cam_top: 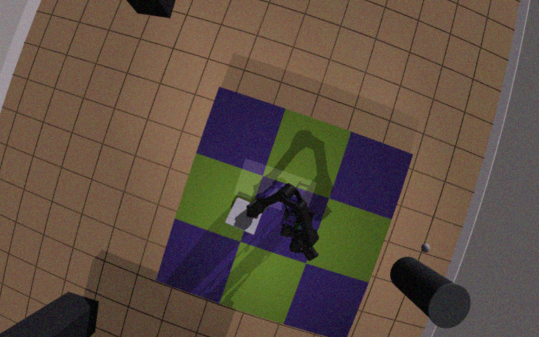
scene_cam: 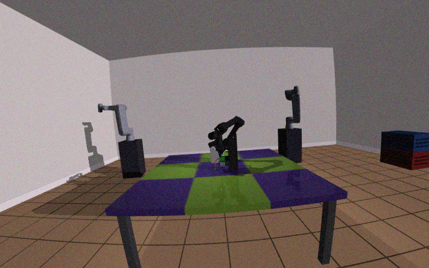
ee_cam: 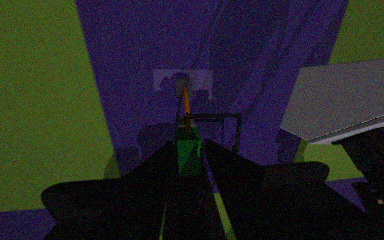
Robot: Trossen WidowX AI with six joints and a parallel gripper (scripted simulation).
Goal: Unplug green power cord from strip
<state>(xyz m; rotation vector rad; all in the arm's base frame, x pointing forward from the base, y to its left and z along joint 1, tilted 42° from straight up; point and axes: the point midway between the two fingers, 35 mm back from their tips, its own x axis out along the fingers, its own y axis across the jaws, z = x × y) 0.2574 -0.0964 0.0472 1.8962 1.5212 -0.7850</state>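
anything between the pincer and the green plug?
Nothing visible. In the wrist view the green plug sits right in the gap of the pincer, partly open, with the orange cord running away beyond it. Contact can't be judged.

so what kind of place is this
Probably a robot test room: bare walls, a tiled floor, a checkered table carrying the arm, and two more arms on dark pedestals beside it.

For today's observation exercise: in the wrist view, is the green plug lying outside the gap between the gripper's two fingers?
No: the green plug sits in the gap between the two dark fingers of the gripper.
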